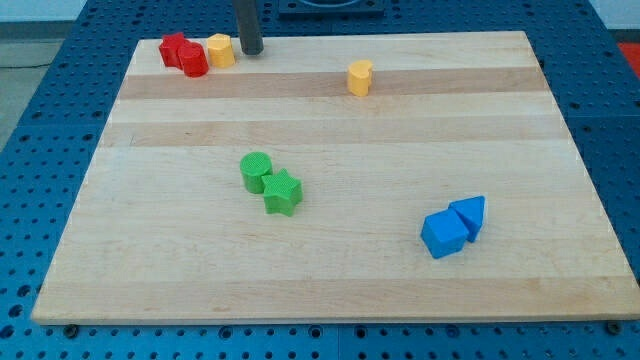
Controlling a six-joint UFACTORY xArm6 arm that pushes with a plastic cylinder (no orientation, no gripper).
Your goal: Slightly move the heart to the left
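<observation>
The yellow heart [360,77] stands alone near the view's top, a little right of the middle of the wooden board [320,290]. My tip [251,52] rests at the board's top edge, well to the left of the heart and apart from it. The tip is just right of a yellow hexagon-like block [220,50], very close to it or touching it.
A red star [173,49] and a red round block [193,60] sit against the yellow hexagon at the top left. A green cylinder [256,171] and a green star [283,192] touch near the middle. A blue cube [444,235] and a blue triangle [469,215] touch at the lower right.
</observation>
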